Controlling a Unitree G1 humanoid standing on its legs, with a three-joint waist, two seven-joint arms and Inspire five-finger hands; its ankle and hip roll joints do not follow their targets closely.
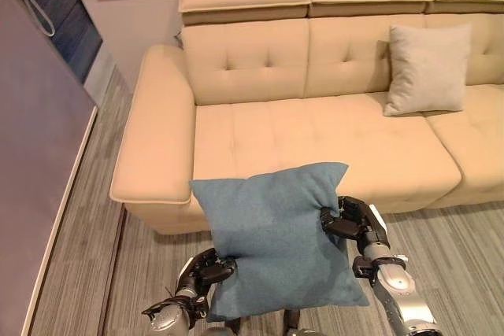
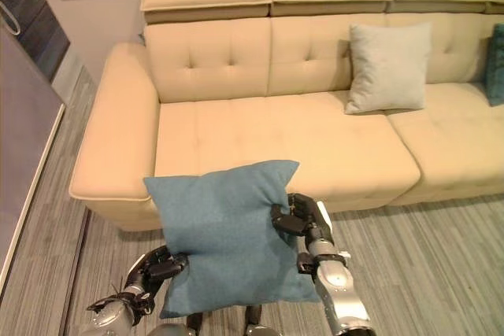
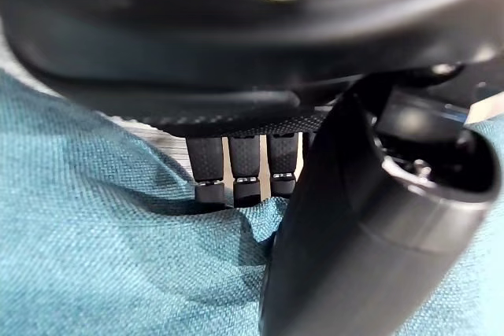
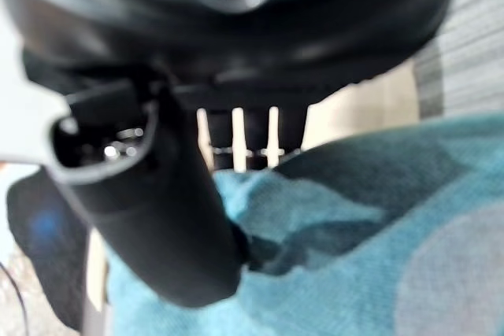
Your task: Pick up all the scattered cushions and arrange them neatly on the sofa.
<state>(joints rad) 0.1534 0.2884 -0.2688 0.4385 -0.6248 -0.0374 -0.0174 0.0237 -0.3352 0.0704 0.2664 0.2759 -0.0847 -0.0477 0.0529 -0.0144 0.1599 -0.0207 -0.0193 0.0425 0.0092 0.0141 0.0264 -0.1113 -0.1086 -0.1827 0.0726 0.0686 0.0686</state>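
Left eye view: the blue cushion (image 1: 276,234) hangs at six o'clock, before the sofa (image 1: 315,139), pinched between the left hand (image 1: 206,269) at seven and the right hand (image 1: 352,224) at four. A beige cushion (image 1: 428,68) leans at two o'clock.

Right eye view: a teal cushion (image 2: 496,64) sits at three o'clock.

Left wrist view: fingers (image 3: 246,169) and thumb clamp blue fabric.

Right wrist view: thumb (image 4: 157,218) and fingers clamp the cushion edge.

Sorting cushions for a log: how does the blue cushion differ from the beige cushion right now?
The blue cushion is held off the floor in front of the sofa by the left robot hand and right robot hand; the beige cushion sits on the seat, leaning on the backrest. The blue one is pinched at its edges; the beige one is untouched. Both look square and plump.
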